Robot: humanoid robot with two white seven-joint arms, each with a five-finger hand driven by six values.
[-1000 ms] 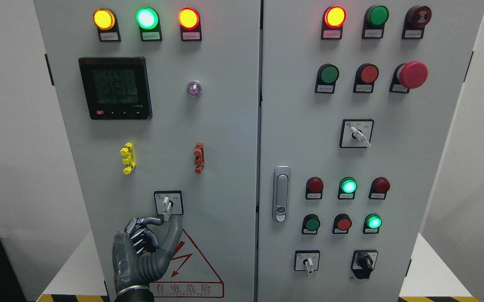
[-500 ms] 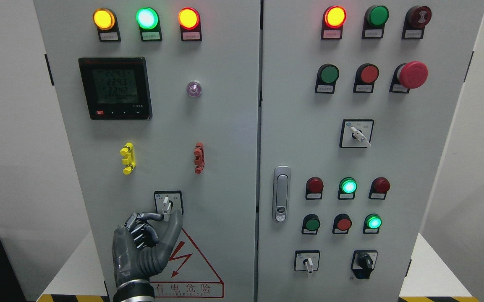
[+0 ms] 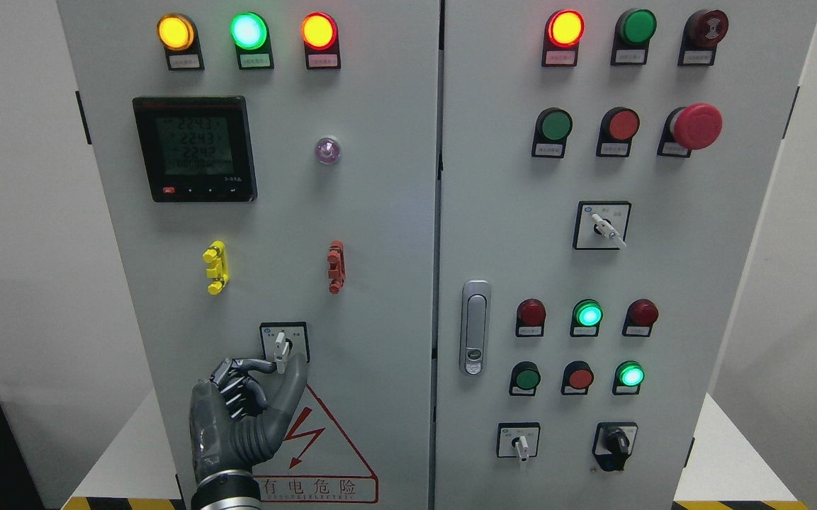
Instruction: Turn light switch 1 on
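Light switch 1 (image 3: 284,343) is a small rotary switch in a black-framed square plate, low on the left cabinet door (image 3: 380,283). Its white lever (image 3: 280,346) points almost straight down. My left hand (image 3: 284,366) comes up from the bottom edge and sits just under the switch. The index fingertip (image 3: 266,365) touches the lever's lower end from the left. The thumb (image 3: 296,375) stands against it on the right. The other fingers are curled into the palm. My right arm is out of sight.
Yellow (image 3: 215,267) and red (image 3: 336,266) clips sit above the switch, with a meter display (image 3: 194,149) higher up. A red-bordered warning triangle (image 3: 323,439) lies beside my hand. The right door carries a handle (image 3: 475,327), lamps, buttons and further rotary switches (image 3: 602,225).
My left hand rose a little from one second ago, bringing index and thumb up around the lever's lower end. Over the last half second it has barely moved. The lever's angle looks unchanged.
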